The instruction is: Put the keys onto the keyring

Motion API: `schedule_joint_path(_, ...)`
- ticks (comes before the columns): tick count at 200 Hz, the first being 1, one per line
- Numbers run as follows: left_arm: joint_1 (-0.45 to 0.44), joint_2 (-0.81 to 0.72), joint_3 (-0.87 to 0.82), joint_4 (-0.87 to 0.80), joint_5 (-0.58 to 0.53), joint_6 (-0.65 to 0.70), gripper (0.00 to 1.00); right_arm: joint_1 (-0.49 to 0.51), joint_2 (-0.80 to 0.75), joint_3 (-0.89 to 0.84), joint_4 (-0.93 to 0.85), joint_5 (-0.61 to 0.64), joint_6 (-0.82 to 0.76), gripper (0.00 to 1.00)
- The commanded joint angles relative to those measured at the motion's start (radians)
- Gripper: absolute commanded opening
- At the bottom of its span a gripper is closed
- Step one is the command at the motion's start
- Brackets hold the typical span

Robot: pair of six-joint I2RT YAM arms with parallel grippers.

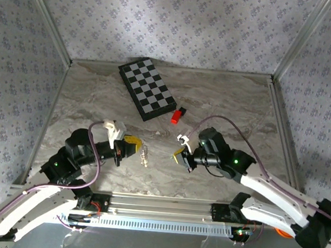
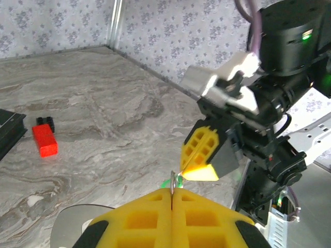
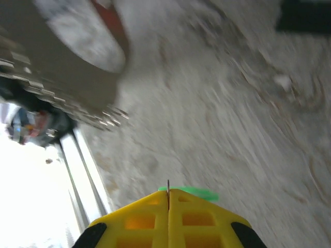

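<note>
R gripper [image 3: 168, 194] clamps keys [image 3: 196, 194], only green head peeking; L gripper [image 2: 171, 194] pinches keyring [image 1: 145, 155], mostly hidden.

Pale keyring [image 1: 145, 155] just beside left claw [image 1: 134, 144], right claw [image 1: 178, 156] near

You see a table [image 1: 231, 106] of matt, grey-veined stone look. Your left gripper [image 2: 171, 197] has yellow pads [image 2: 139, 219] of matt moulded plastic. The keyring [image 1: 145, 155] glints as bare metal. The keys [image 3: 194, 193] have a green plastic head.
</note>
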Motion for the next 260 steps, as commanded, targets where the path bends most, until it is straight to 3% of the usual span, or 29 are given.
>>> schedule_joint_path(1,0.003,-0.005,0.053,0.038,0.101,0.045,0.00,0.040,-0.065,-0.001,0.143,-0.065,-0.015,0.00)
schedule_joint_path(36,-0.010,-0.015,0.052,0.102,0.211,0.045,0.00,0.085,-0.157,0.000,0.342,-0.145,0.041,0.00)
schedule_joint_path(71,-0.062,-0.027,0.056,0.126,0.224,0.073,0.00,0.088,-0.216,-0.067,0.620,-0.217,0.125,0.00)
schedule_joint_path(122,-0.099,0.010,0.081,0.122,0.230,0.104,0.00,0.098,-0.219,-0.091,0.749,-0.269,0.156,0.00)
schedule_joint_path(147,-0.113,0.012,0.087,0.134,0.246,0.115,0.00,0.084,-0.233,-0.095,0.602,-0.156,0.071,0.00)
schedule_joint_path(194,-0.138,-0.012,0.083,0.143,0.232,0.123,0.00,0.115,-0.229,-0.044,0.461,-0.111,0.044,0.00)
schedule_joint_path(260,-0.158,0.000,0.076,0.180,0.214,0.119,0.00,0.197,-0.191,-0.045,0.561,-0.060,0.064,0.00)
